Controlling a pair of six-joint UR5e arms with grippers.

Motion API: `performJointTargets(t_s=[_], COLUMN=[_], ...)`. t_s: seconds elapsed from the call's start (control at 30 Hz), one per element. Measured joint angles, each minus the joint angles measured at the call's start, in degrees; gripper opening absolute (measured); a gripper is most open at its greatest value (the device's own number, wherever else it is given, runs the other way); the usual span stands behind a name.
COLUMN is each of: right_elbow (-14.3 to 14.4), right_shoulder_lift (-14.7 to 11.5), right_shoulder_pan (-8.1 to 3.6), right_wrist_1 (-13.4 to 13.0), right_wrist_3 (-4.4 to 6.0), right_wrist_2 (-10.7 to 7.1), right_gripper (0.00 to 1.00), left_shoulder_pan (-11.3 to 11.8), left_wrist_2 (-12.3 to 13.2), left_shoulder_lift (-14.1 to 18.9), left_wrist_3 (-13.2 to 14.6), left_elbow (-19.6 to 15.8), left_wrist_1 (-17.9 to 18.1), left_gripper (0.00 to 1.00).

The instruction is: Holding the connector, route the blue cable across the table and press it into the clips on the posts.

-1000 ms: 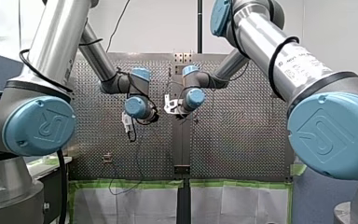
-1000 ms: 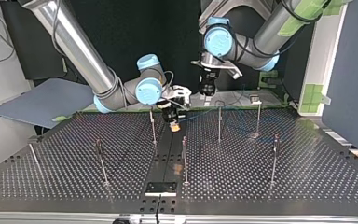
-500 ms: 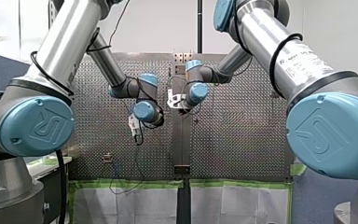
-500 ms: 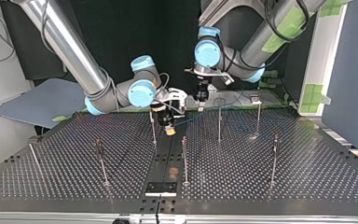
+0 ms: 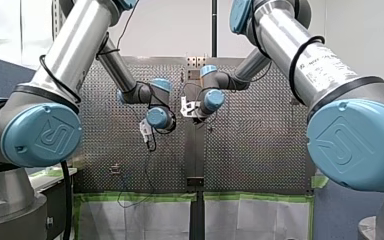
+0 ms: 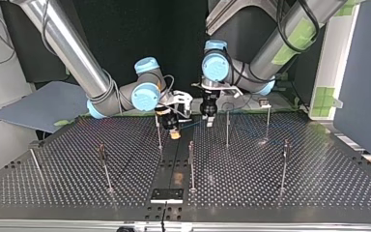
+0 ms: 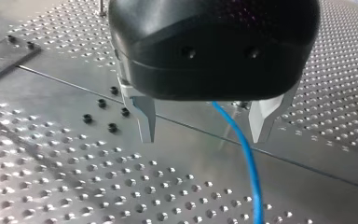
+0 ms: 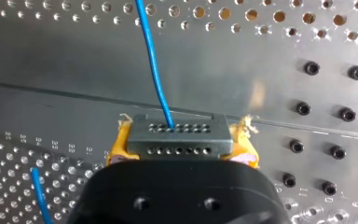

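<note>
While the perforated worktop (image 6: 280,193) fills the lower half of the top view, my right arm (image 6: 77,53) comes down from the upper left and my left arm (image 6: 280,38) from the upper right, meeting near the frame's upper middle. Thin upright posts (image 6: 227,129) stand spread over the worktop, well apart from one another. My right tool (image 6: 175,135) hangs close above the worktop's middle, its yellow pads (image 8: 120,144) clenched on the connector (image 8: 177,137) — a grey block with two rows of small holes. My left tool (image 7: 204,135) sits just to the right of it in the top view, its metal fingers (image 7: 145,119) released and wide apart. The blue cable (image 7: 249,168) leaves the connector's far face and runs ahead over the worktop. In the left wrist view it passes between the left tool's fingers — nearer one of them, seemingly touching neither.
</note>
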Motion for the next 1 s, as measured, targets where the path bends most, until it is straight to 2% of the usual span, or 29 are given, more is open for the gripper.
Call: performJointTargets(t_s=[0.33,0.43,0.47,0.5,0.53,0.57,0.6,0.67,0.7,0.73,0.77,0.8,0.83,1.0], right_elbow=[0.0,0.0,0.0,0.0,0.0,0.0,0.0,0.0,0.0,0.0,0.0,0.0,0.0,0.0], right_shoulder_lift=[0.0,0.0,0.0,0.0,0.0,0.0,0.0,0.0,0.0,0.0,0.0,0.0,0.0,0.0], right_shoulder_pan=[0.02,0.03,0.03,0.03,0.03,0.03,0.03,0.03,0.03,0.03,0.04,0.04,0.03,0.04], right_wrist_1=[-0.1,-0.1,-0.1,-0.1,-0.1,-0.1,-0.1,-0.1,-0.1,-0.1,-0.1,-0.1,-0.1,-0.1], right_wrist_3=[0.0,0.0,0.0,0.0,0.0,0.0,0.0,0.0,0.0,0.0,0.0,0.0,0.0,0.0], right_wrist_2=[0.02,0.06,0.07,0.07,0.07,0.07,0.07,0.06,0.06,0.05,0.04,0.04,0.03,0.01], right_gripper=[0.0,0.0,0.0,0.0,0.0,0.0,0.0,0.0,0.0,0.0,0.0,0.0,0.0,0.0], left_shoulder_pan=[-0.2,-0.2,-0.3,-0.3,-0.4,-0.5,-0.5,-0.6,-0.7,-0.8,-0.8,-0.9,-0.9,-1.0], left_wrist_2=[0.3,0.0,-0.1,-0.2,-0.3,-0.5,-0.6,-0.9,-0.9,-1.0,-1.1,-1.1,-1.2,-1.2], left_shoulder_lift=[-5.2,-5.8,-5.9,-5.9,-6.0,-6.0,-6.0,-6.0,-6.0,-6.0,-6.0,-6.0,-6.0,-5.9], left_wrist_3=[-0.1,0.1,0.1,0.2,0.2,0.3,0.3,0.4,0.4,0.4,0.4,0.4,0.4,0.3], left_elbow=[3.0,3.3,3.4,3.4,3.4,3.4,3.4,3.5,3.5,3.5,3.5,3.5,3.5,3.9], left_wrist_1=[-1.7,-2.3,-2.4,-2.5,-2.5,-2.5,-2.5,-2.4,-2.4,-2.4,-2.4,-2.3,-2.3,-2.3], left_gripper=[1.0,1.0,0.92,0.92,0.81,0.64,0.64,0.4,0.4,0.24,0.13,0.13,0.0,0.0])
